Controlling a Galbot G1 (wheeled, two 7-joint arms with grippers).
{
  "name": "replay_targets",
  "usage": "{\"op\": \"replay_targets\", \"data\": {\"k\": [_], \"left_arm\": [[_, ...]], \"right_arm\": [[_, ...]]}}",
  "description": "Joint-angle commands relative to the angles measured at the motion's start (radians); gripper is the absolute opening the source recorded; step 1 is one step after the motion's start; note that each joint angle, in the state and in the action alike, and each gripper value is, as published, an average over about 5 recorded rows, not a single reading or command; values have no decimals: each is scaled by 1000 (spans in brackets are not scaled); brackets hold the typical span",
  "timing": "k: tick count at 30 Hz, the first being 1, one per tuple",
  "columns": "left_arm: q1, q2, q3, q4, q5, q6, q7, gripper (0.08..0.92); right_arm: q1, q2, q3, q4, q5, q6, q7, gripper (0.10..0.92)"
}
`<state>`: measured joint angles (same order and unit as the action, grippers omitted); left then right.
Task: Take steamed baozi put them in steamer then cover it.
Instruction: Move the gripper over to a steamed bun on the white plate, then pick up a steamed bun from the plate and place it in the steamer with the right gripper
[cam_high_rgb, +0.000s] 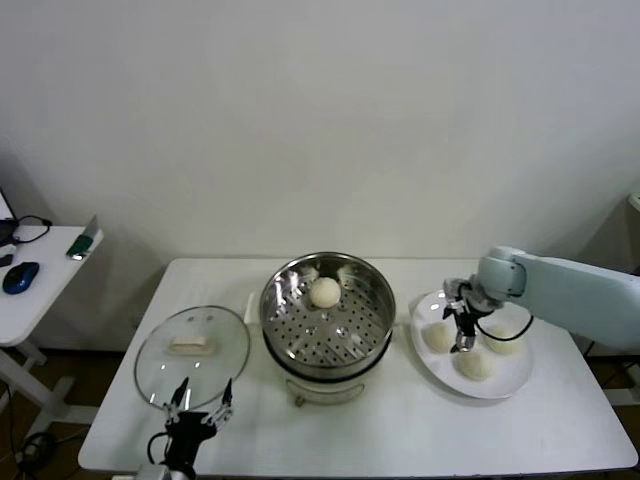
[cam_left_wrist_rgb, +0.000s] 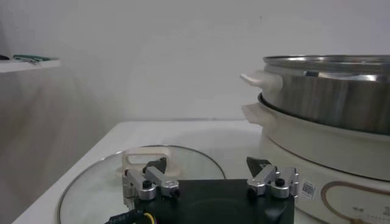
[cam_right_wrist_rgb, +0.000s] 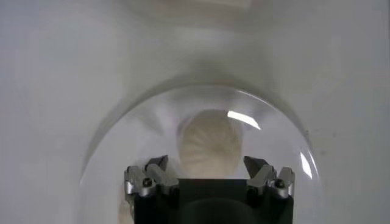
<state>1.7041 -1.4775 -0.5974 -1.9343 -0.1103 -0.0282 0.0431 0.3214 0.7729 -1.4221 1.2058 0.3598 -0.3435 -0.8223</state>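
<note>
White wall behind, white desk (cam_high_rgb: 400, 440) below: one steamed baozi (cam_high_rgb: 325, 292) already sits in the steamer (cam_high_rgb: 327, 315), three wait on the plate (cam_high_rgb: 505, 382). The right gripper (cam_right_wrist_rgb: 208, 176) hangs above a bun (cam_right_wrist_rgb: 210, 145), fingers wide and empty; it likely must drop and close next. The left gripper (cam_left_wrist_rgb: 210, 178) idles open near the cover (cam_high_rgb: 192, 349)

No text can be read anywhere. The steamer (cam_left_wrist_rgb: 329, 115) carries a small white sticker (cam_left_wrist_rgb: 308, 189) low on its white base, but its print is too small to make out.
</note>
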Motion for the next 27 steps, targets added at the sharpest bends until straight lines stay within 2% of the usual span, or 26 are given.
{"op": "replay_targets", "data": {"k": [1, 5, 13, 17, 27], "left_arm": [[-5, -2, 1, 2, 1, 0, -1, 823], [-7, -2, 1, 4, 1, -1, -1, 823], [-9, -2, 1, 6, 2, -3, -1, 823], [-9, -2, 2, 6, 3, -5, -1, 823], [-7, -4, 3, 2, 5, -8, -2, 823]], "right_arm": [[-66, 32, 54, -62, -28, -7, 7, 823], [-66, 33, 56, -64, -27, -5, 1, 810], [-54, 23, 56, -52, -12, 1, -15, 714], [-22, 9, 51, -37, 7, 8, -27, 691], [243, -43, -103, 28, 111, 51, -84, 662]]}}
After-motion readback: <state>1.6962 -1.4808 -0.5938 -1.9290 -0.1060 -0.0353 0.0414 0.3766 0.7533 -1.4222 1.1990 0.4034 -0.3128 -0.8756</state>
